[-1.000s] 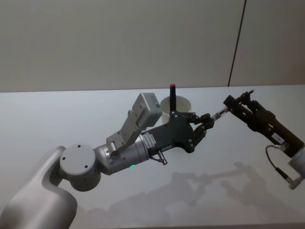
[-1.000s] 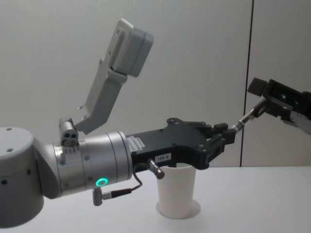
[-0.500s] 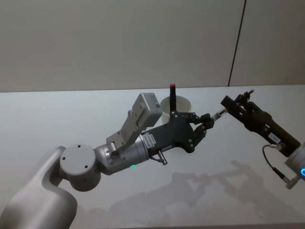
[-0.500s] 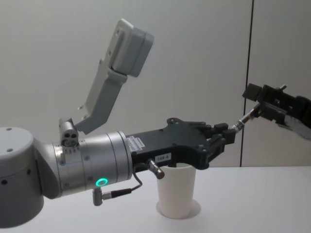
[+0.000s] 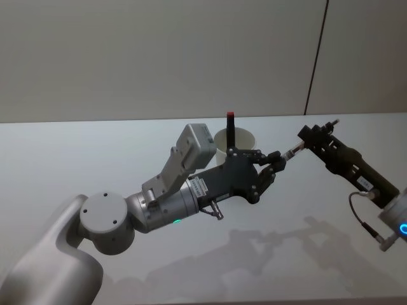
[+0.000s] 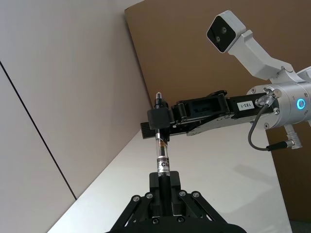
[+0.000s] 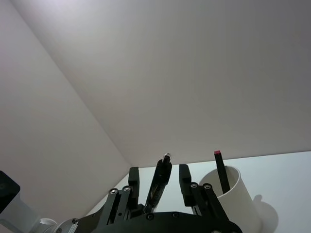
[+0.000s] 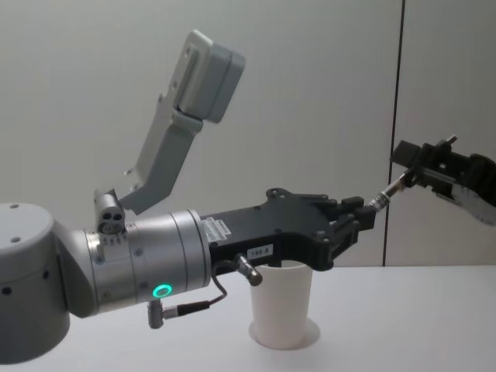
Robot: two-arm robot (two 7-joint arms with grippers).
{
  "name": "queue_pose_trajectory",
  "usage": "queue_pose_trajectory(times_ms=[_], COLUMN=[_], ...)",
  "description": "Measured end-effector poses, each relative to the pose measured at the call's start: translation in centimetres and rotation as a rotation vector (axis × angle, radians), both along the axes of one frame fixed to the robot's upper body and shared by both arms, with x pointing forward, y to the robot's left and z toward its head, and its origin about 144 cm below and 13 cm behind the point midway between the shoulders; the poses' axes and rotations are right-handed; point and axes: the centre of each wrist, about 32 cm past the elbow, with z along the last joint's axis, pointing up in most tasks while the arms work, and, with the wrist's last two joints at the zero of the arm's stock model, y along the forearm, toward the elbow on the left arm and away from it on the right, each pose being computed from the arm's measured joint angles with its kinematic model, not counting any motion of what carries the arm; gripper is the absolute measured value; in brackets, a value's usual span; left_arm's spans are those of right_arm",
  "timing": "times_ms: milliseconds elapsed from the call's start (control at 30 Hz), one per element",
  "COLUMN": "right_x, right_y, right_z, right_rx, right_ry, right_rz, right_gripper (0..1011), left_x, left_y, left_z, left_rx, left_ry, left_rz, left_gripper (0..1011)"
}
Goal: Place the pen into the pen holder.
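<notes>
Slim clear-barrelled pen (image 6: pixel 162 155), label unreadable, clamped by left tool (image 5: pixel 275 162), right tool (image 5: pixel 305 141) closing around it; white pen holder (image 8: pixel 283 304) below.

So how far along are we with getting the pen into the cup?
Done: the pen is off the table, gripped by the left gripper in mid-air. In hand: the right gripper is at its other end, apparently a handover. Left: dropping it into the pen holder, where a red-topped pen already stands.
</notes>
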Motion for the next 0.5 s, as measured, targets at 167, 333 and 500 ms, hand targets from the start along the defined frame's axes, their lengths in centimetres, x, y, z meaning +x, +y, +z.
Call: queue_pose_trajectory(times_ms=[167, 333, 500], right_x=[0.01, -0.01, -0.04], right_y=[0.05, 0.10, 0.18], right_z=[-0.07, -0.12, -0.17], right_rx=[0.013, 0.021, 0.025], right_ry=[-0.005, -0.009, -0.013], right_rz=[-0.001, -0.001, 0.001], right_gripper=[367, 217, 149], left_x=[0.00, 0.00, 0.00], left_y=[0.00, 0.00, 0.00], left_z=[0.00, 0.00, 0.00], left_rx=[0.000, 0.000, 0.000], left_ry=[0.000, 0.000, 0.000], left_rz=[0.000, 0.000, 0.000], left_gripper=[131, 131, 131])
